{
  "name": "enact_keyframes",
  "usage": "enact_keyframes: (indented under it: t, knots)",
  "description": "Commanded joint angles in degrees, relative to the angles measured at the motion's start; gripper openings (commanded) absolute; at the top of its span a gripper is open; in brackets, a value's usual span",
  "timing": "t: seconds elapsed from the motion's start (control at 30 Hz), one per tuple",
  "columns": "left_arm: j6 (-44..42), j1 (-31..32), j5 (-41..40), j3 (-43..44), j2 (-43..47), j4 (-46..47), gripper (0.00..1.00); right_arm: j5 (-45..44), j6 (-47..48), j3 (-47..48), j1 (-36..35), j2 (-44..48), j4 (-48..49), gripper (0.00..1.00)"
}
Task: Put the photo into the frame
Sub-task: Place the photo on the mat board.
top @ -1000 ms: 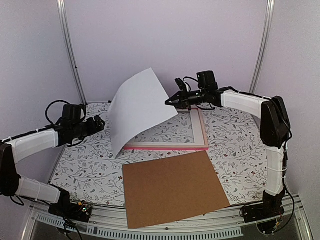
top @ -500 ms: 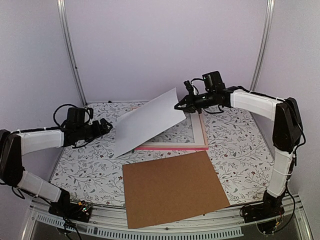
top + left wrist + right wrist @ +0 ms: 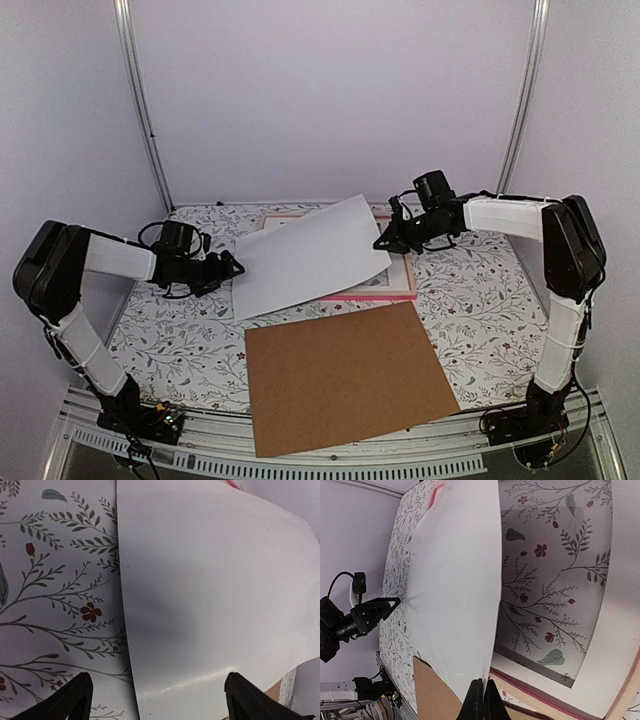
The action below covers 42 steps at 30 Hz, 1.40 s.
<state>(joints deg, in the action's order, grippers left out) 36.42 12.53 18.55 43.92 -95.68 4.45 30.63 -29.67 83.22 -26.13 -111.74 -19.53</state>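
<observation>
Photo: lies white side up, slanting across the left part of the frame and out over the floral cloth. The printed side is hidden.
Photo's face: plain white with a soft grey shadow on it in the left wrist view; it bows slightly along its length in the right wrist view.
Right gripper: at the photo's right corner, above the frame's right half.
Right fingers: pressed together, pinching the photo's edge between the tips.
Left gripper: low over the cloth at the photo's left edge.
Left fingers: spread wide, one to each side of the sheet's edge, which runs down between them. I cannot tell whether either one touches the paper.
Photo's near-left corner: low over the cloth, just beside the backing board. I cannot tell whether it rests on the cloth.
Frame: thin, pink and flat on the table, with only its near strip, right side and a bit of the far edge showing past the photo.
White mat: sits in the frame. Its right band and part of its opening are uncovered, and the floral pattern shows through the opening.
Backing board: plain brown, flat at the near edge of the table, apart from the frame.
</observation>
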Motion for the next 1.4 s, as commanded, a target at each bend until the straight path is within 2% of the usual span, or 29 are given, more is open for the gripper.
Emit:
enact_keyframes:
  t: [0.0,0.17,0.33,0.5,0.73,1.1,1.37]
  knots:
    - [0.2,-0.7,2.9,2.3,-2.2,2.4,0.94,-3.1,1.0,-2.7,1.3,-2.5,-1.1,0.00]
    - [0.5,-0.7,6.0,2.3,-4.3,4.0,0.93,-3.7,1.4,-5.0,1.7,-3.9,-0.8,0.00]
    - [0.6,-0.6,8.4,2.4,-5.6,5.5,0.86,-2.7,0.8,-6.1,1.7,-4.3,0.9,0.00]
    - [1.2,-0.7,10.9,2.4,-7.2,7.8,0.73,-2.2,0.5,-6.7,1.7,-4.3,1.6,0.00]
    - [2.3,-0.6,13.9,1.5,-8.0,11.1,0.48,-1.8,0.3,-7.9,1.7,-3.7,2.6,0.00]
    - [2.0,-0.7,14.6,1.3,-7.8,12.6,0.23,-0.6,-0.1,-8.8,1.7,-3.2,3.8,0.00]
    - [1.3,-0.7,13.9,2.4,-6.5,11.9,0.01,-2.1,-0.1,-10.5,1.7,-0.4,5.6,0.00]
